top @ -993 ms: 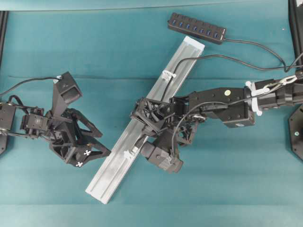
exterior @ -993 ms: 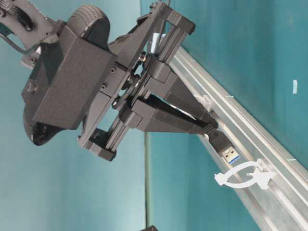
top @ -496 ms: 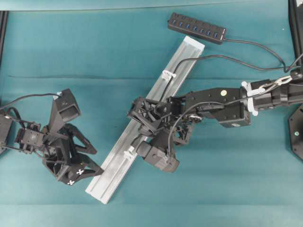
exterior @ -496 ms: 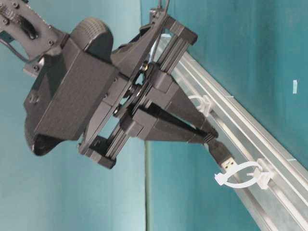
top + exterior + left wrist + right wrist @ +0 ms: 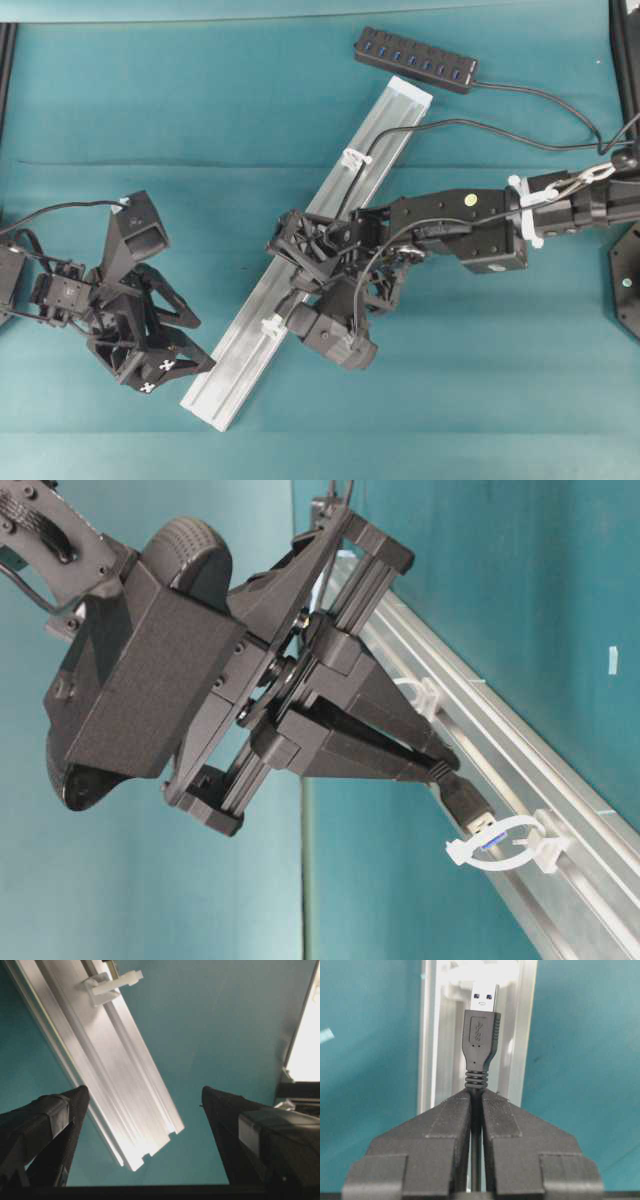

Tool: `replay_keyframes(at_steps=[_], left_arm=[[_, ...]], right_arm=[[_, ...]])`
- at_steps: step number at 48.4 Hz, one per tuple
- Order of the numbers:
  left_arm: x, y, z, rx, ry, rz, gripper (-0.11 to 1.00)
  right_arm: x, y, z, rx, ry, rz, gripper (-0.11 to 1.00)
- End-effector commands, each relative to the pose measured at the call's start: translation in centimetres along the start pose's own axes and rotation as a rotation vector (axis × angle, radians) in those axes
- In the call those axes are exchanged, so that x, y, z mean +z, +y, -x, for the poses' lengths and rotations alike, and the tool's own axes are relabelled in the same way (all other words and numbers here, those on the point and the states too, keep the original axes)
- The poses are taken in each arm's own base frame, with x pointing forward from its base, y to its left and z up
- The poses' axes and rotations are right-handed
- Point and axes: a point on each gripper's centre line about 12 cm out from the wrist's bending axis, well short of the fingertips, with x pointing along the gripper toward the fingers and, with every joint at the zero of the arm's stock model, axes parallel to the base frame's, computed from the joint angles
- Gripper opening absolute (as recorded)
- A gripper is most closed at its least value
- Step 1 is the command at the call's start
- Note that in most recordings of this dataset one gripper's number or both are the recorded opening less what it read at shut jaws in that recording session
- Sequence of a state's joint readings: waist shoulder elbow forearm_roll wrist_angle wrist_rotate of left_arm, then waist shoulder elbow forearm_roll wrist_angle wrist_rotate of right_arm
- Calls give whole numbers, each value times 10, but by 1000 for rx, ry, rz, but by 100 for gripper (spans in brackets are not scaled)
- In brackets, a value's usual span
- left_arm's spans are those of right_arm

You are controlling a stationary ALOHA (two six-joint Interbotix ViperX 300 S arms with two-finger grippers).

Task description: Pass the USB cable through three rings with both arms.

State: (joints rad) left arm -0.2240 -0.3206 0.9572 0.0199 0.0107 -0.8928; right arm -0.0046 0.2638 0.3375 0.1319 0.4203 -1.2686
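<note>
Threading the last ring well, I judge, means keeping the plug in line with the rail (image 5: 300, 265). Overhead, the right hand (image 5: 290, 300) sits over the rail's middle, a white ring (image 5: 271, 325) just at its 7 o'clock; the left hand (image 5: 185, 345), spread wide, waits near the rail's lower end with open tabletop (image 5: 420, 400) around.

At table level, the plug tip of the USB cable (image 5: 470, 805) is entering the ring (image 5: 500, 845).

From the left wrist, both fingers (image 5: 47, 1125) flank the rail end.

From the right wrist, the pads (image 5: 447, 1120) pinch the cord just behind the plug.
</note>
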Motion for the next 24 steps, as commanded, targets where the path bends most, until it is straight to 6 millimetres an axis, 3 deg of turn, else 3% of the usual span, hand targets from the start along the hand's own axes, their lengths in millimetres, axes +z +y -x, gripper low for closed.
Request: replay_keyframes(at_steps=[1, 24], left_arm=[[2, -4, 1, -16, -10, -5, 98], [4, -6, -7, -17, -11, -2, 98]], right_arm=[[2, -1, -3, -1, -4, 4, 8], [12, -7, -8, -37, -38, -27, 8]])
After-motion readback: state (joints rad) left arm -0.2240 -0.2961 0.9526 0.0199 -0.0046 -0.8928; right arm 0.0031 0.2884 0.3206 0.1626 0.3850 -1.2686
